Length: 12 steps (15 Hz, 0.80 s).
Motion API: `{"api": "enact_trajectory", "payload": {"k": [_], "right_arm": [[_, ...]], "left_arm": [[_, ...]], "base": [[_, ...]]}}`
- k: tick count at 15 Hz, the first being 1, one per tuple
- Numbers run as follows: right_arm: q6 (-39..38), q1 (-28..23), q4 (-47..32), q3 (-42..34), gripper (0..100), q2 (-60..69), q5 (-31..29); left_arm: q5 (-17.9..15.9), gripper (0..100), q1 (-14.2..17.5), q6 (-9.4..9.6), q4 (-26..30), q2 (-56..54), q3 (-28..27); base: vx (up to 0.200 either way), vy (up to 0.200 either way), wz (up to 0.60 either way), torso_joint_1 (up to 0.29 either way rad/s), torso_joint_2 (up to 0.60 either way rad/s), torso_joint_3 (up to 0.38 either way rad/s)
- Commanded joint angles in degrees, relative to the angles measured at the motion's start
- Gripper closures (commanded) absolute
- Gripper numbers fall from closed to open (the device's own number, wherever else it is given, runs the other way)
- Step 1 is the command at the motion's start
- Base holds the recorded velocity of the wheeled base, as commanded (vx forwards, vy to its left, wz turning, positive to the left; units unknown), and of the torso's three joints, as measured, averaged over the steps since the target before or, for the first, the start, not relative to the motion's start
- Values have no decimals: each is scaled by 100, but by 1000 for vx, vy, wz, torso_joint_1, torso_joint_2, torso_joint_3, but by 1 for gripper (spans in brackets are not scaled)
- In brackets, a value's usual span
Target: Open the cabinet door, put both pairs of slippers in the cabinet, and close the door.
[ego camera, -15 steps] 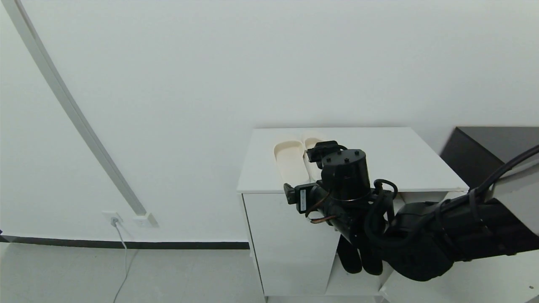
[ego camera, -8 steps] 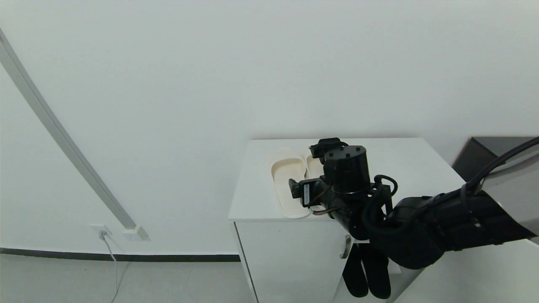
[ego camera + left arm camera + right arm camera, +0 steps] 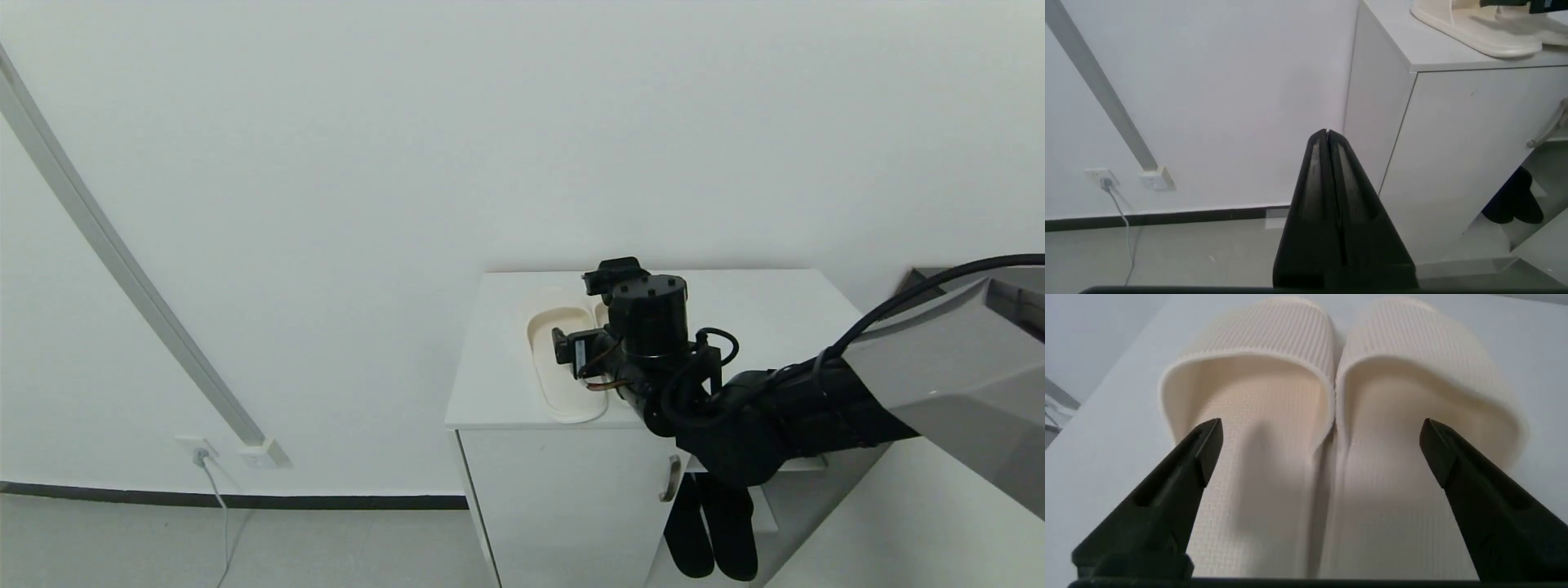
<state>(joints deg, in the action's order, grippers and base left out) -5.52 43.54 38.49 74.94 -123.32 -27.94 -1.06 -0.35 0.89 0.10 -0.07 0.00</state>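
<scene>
Cream slippers (image 3: 559,363) on top, black slippers (image 3: 710,531) inside the cabinet (image 3: 563,506).

Before me the cream pair lies flat on the white cabinet top, near its left edge, the two slippers side by side and touching along their inner edges, ribbed straps up. The cabinet's right side stands open, and there I see the black pair, two dark shapes close together on a shelf below the top. The left door (image 3: 571,523) is shut, and its curved metal handle (image 3: 671,478) sits at the edge beside the opening.
</scene>
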Motion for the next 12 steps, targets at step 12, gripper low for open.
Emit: {"api": "enact_trajectory", "payload": {"k": [12], "right_arm": [[201,-171,89,847,0,-693,-1]], "left_arm": [[1,100,0,-1,-1,7,0]], "base": [[0,0,0,0,0,0]]}}
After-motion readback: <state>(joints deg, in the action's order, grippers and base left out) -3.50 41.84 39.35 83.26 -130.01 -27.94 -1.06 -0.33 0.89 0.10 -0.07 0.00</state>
